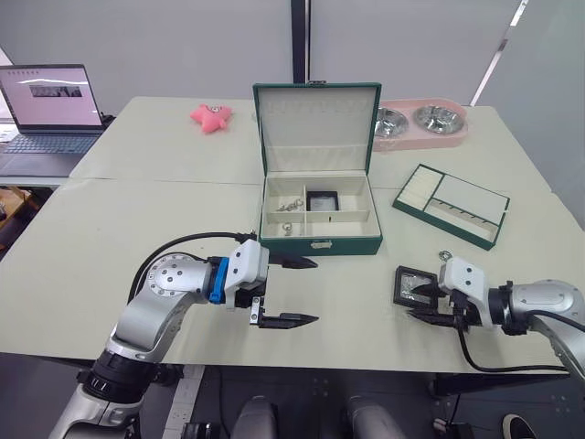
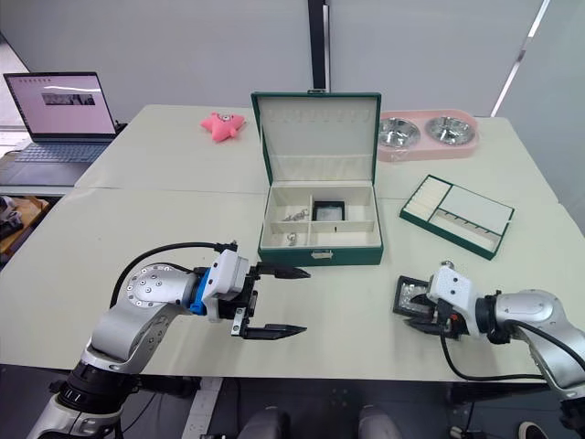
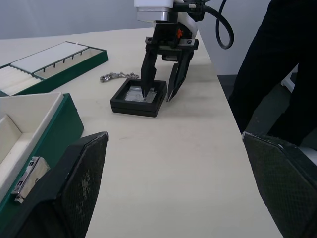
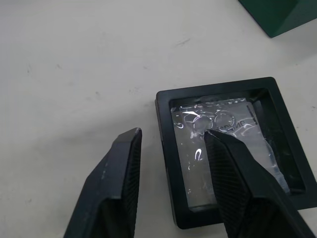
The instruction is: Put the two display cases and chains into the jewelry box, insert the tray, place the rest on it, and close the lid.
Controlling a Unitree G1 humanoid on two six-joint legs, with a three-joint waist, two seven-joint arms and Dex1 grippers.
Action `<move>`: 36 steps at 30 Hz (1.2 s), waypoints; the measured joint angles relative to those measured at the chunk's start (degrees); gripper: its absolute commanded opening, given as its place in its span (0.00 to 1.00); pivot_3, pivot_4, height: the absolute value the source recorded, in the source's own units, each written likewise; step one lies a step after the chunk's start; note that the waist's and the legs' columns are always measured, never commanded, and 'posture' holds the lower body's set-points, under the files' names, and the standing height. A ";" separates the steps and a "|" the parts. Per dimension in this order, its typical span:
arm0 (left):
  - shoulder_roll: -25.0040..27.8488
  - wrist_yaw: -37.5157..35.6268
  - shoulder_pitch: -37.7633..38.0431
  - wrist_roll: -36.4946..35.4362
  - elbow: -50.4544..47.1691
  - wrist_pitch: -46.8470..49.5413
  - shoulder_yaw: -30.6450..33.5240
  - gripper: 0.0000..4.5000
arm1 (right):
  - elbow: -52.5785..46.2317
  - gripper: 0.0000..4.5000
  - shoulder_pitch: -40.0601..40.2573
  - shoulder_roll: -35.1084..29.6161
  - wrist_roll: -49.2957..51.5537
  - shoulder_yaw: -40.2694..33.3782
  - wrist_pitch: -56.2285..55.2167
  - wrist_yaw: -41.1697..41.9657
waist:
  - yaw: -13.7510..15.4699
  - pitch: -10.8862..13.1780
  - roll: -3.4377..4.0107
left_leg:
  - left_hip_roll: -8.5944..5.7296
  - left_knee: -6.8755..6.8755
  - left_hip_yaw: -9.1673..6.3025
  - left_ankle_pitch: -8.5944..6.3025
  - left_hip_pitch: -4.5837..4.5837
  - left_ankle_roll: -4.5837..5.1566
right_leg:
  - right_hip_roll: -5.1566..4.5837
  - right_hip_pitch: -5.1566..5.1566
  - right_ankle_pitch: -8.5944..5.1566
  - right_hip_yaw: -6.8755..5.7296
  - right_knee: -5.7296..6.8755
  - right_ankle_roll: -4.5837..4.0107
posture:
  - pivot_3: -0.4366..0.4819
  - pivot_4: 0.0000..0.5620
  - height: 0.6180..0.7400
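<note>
- The right gripper [image 1: 426, 303] is low over the table's near right part, its two black fingers spread and straddling one wall of a display case [image 4: 230, 151]: one finger [image 4: 237, 173] rests on the case's clear top over the silvery contents, the other finger [image 4: 111, 191] stands outside the frame on the bare table [image 1: 110, 238].
- This display case lies flat on the table, in front of the tray and to the right of the jewelry box.
- A short silver chain [image 3: 115, 76] lies on the table just behind the case, between it and the tray.
- The left gripper [image 1: 288, 291] hovers above the table in front of the jewelry box's left half, fingers spread wide and holding nothing.
- The jewelry box [image 1: 320, 245] sits in the table's middle, its lid [image 1: 316, 128] standing upright and open, cream lining showing.
- Inside the box, the second display case [image 1: 322, 201] lies in the rear right compartment; small silver chains [image 1: 291, 205] lie in the compartment to its left, and another small silver piece [image 1: 285, 229] in the front left one.
- The tray [image 1: 451, 204] rests on the table to the right of the box, well apart from it, angled.
- Behind the box stand a pink double-bowl feeder [image 1: 420, 123] on the right and a pink star-shaped toy [image 1: 210, 116] on the left.
- A laptop [image 1: 47, 114] stands open on the far left.
</note>
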 measured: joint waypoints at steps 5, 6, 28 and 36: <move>-0.42 0.32 -0.02 0.02 0.13 -0.02 0.00 1.00 | 0.42 0.03 -0.13 0.64 -0.04 0.00 -0.91 -0.06 | 0.00 0.00 0.00 | 0.00 0.00 0.00 0.00 0.00 0.00 | 0.00 0.00 0.00 0.00 0.00 0.00 | 0.48 0.27 1.00; -0.55 0.41 -0.02 0.02 0.13 -0.02 0.00 1.00 | 0.43 0.00 -0.22 0.68 -0.04 0.00 -0.94 -0.09 | 0.00 0.00 0.00 | 0.00 0.00 0.00 0.00 0.00 0.00 | 0.00 0.00 0.00 0.00 0.00 0.00 | 0.48 0.27 1.00; -3.39 9.75 -0.50 -1.80 1.36 3.83 5.18 1.00 | 4.77 0.00 -22.61 -1.04 7.50 0.06 6.66 8.91 | -0.24 0.00 0.01 | 0.03 0.04 -0.02 0.00 0.02 0.00 | 0.00 -0.01 0.00 -0.02 0.04 -0.01 | 0.48 0.27 1.00; -3.93 16.52 1.00 -2.31 0.93 5.65 9.92 1.00 | 18.65 0.00 -42.44 7.28 2.20 10.96 6.03 13.45 | -0.61 0.00 0.01 | 0.03 0.05 0.01 0.00 0.00 0.00 | -0.07 -0.10 0.01 -0.01 0.05 -0.01 | 0.48 0.27 1.00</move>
